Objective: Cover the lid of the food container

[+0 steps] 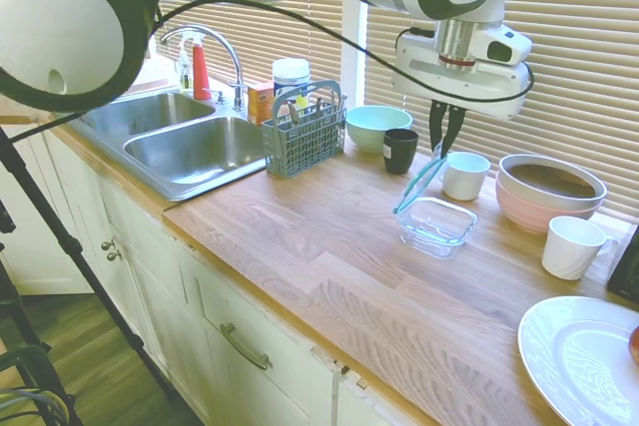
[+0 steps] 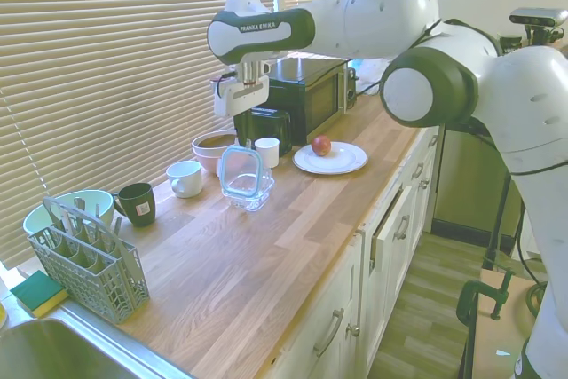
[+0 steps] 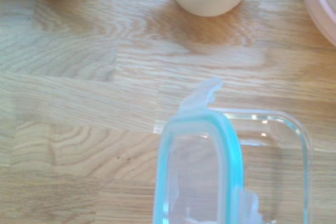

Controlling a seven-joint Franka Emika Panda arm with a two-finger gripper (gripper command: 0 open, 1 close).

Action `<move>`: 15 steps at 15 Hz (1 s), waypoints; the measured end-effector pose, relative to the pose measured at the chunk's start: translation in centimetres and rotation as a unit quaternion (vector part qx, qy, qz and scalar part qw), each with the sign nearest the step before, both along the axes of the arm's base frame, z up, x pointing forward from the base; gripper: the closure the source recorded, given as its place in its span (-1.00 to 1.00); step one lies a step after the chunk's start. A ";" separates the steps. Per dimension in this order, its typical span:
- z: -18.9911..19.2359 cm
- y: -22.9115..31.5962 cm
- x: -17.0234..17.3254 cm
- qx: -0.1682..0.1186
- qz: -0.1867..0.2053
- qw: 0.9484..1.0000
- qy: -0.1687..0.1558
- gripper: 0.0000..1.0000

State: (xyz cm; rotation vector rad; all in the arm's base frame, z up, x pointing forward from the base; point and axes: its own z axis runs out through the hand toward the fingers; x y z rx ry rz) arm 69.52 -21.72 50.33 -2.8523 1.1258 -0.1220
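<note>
On the near counter: you had only bare wood between the counter edge and the food container (image 1: 436, 223).
Food container: it sat open on the counter (image 1: 329, 276), clear and shallow, with the white mug (image 1: 464, 176) just beyond it and the pink bowl (image 1: 550, 192) to its right in the first exterior view.
Lid: the lid (image 1: 419, 185) stood tilted, lower edge at the container's left rim, upper edge up at the gripper (image 1: 445, 134); not yet flat.
Gripper: its fingers were closed on the lid's raised edge, pinching it and holding it up.
How to do it well: you would, I judge, lower that raised edge toward the container's right side so the teal rim meets all four corners, then let go only once it lay level.
Risk: tipping too fast could skid the light dish toward the mug.
Farther back: the black mug (image 1: 399, 150) and mint bowl (image 1: 377, 127) stood well clear.
</note>
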 end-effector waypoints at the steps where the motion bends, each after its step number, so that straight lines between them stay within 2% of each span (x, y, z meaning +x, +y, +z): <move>1: -0.2 -0.2 0.3 -0.001 0.000 1.000 0.000 1.00; 6: -0.2 -1.8 0.7 0.002 -0.002 1.000 -0.005 1.00; 9: -0.5 -4.5 0.0 0.014 -0.010 1.000 -0.005 1.00; 15: -3.7 -8.6 -0.9 0.043 -0.022 0.999 0.002 1.00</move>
